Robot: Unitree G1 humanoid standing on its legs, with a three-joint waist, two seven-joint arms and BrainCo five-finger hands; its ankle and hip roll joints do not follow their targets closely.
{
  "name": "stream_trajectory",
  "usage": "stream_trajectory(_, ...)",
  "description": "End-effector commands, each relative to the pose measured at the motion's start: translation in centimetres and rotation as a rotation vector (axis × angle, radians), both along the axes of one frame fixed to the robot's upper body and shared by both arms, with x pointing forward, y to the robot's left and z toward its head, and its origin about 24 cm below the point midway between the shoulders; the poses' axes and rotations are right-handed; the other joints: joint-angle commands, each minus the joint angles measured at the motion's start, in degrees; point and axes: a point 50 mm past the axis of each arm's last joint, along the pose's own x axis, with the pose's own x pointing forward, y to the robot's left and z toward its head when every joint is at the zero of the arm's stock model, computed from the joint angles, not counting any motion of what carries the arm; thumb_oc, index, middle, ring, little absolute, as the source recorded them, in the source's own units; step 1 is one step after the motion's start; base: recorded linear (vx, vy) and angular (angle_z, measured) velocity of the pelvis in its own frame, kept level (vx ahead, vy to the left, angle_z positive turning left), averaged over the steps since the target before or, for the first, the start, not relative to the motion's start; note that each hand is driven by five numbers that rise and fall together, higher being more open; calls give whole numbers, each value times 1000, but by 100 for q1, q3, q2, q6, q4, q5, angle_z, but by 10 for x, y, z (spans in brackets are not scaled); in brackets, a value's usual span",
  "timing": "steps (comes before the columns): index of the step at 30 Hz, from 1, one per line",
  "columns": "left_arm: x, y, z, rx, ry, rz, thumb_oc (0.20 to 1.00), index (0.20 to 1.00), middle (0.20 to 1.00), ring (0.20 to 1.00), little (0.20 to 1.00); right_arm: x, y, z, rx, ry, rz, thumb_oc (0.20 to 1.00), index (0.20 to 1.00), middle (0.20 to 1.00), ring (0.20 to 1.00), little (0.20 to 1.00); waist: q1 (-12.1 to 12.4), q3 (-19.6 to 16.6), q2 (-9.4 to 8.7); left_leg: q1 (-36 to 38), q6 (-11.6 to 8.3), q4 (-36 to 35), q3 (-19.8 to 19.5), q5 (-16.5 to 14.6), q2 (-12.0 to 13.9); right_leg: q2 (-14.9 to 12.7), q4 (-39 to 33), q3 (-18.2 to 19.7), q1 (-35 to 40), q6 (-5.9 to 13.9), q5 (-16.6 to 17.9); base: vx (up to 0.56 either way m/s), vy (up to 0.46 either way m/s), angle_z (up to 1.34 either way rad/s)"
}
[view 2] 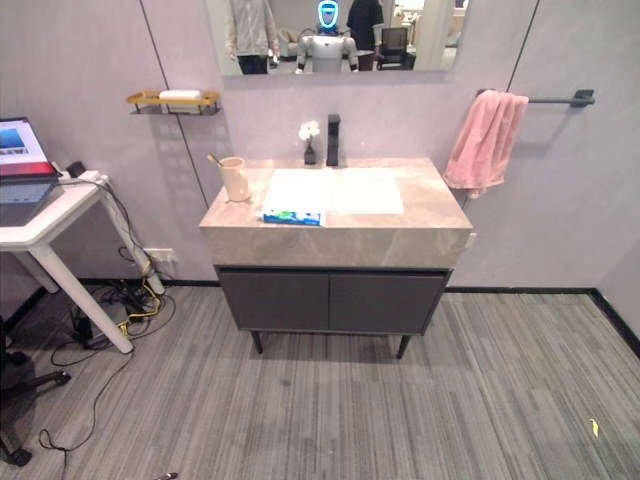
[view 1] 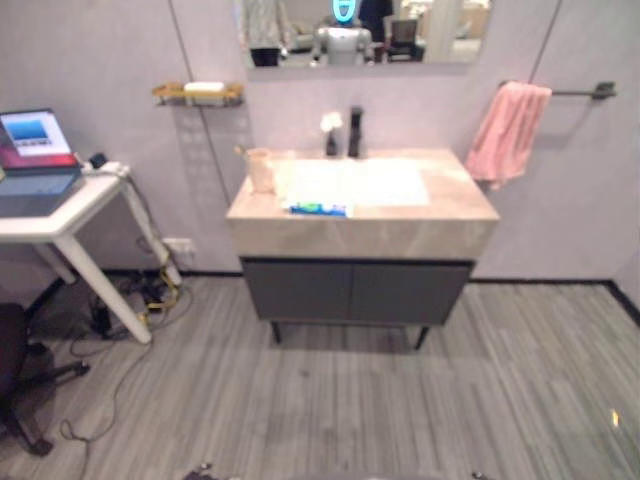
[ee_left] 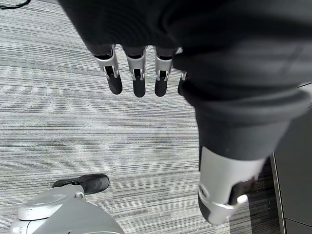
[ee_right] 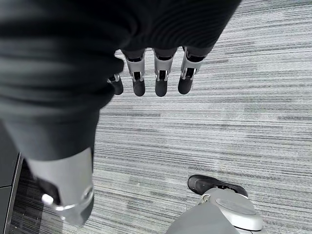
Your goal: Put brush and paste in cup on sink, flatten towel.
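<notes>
Apparently paste [view 2: 292, 217] lies on sink [view 2: 440, 225], well apart from both hands

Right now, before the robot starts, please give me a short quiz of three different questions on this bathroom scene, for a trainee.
1. True or false: the towel lies flat on the counter.
2. Where is the paste? A) in the cup B) on the counter's front edge C) on the wall shelf
3. Fill in: the cup stands on the robot's ____ side of the basin.

Key: 1 false, it hangs bunched on the wall bar. 2 B. 3 left.
Both the left hand and right hand hang empty over the floor.
</notes>
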Motion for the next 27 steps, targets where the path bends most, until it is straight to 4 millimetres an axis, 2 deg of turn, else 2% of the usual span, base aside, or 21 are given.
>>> stream_trajectory(1, -4, 7, 1, 15, 16, 49, 1000, 1000, 1000, 1000, 1000, 7, 6, -1, 4, 6, 13, 1000, 1000, 1000, 1000, 1000, -124, -96, -265, 34, 155, -168, -302, -431, -150, -299, -1424, -142, 672, 500, 513, 0, 0, 0)
stream_trajectory(6, -3, 8, 2, 18, 11, 58, 1000, 1000, 1000, 1000, 1000, 12, 7, -1, 7, -13, 19, 1000, 1000, 1000, 1000, 1000, -118, -71, -276, 29, 150, -165, -308, -430, -147, -293, -1423, -144, 675, 493, 505, 0, 0, 0)
stream_trajectory(7, 3, 8, 3, 19, -21, 63, 1000, 1000, 1000, 1000, 1000, 25, 10, 1, 22, -75, 17, 1000, 1000, 1000, 1000, 1000, -113, -52, -280, 7, 148, -133, -310, -433, -146, -293, -1401, -142, 660, 491, 495, 0, 0, 0)
stream_trajectory(9, 5, 10, 4, 21, -38, 74, 1000, 1000, 1000, 1000, 1000, 32, 12, 2, 32, -112, 14, 1000, 1000, 1000, 1000, 1000, -111, -38, -280, -5, 145, -110, -313, -437, -147, -293, -1386, -135, 652, 488, 484, 0, 0, 0)
stream_trajectory(12, 6, 13, 5, 27, -75, 100, 1000, 1000, 1000, 1000, 1000, 55, 20, 8, 66, -224, 43, 1000, 1000, 1000, 1000, 1000, -103, 28, -293, -39, 138, -42, -316, -448, -149, -290, -1329, -132, 628, 486, 462, 0, 0, 0)
stream_trajectory(20, 12, 12, 6, 26, -104, 98, 1000, 1000, 1000, 1000, 1000, 71, 29, 12, 79, -278, 96, 1000, 1000, 1000, 1000, 1000, -80, 41, -322, -56, 118, -28, -361, -438, -138, -282, -1315, -193, 640, 480, 421, 0, 0, 0)
stream_trajectory(27, 30, 8, 10, 13, -190, 70, 1000, 1000, 1000, 1000, 1000, 79, 30, 17, 78, -327, 129, 1000, 1000, 1000, 1000, 1000, -63, 88, -353, -91, 98, 5, -423, -431, -131, -274, -1288, -264, 644, 463, 390, 10, -10, 8)
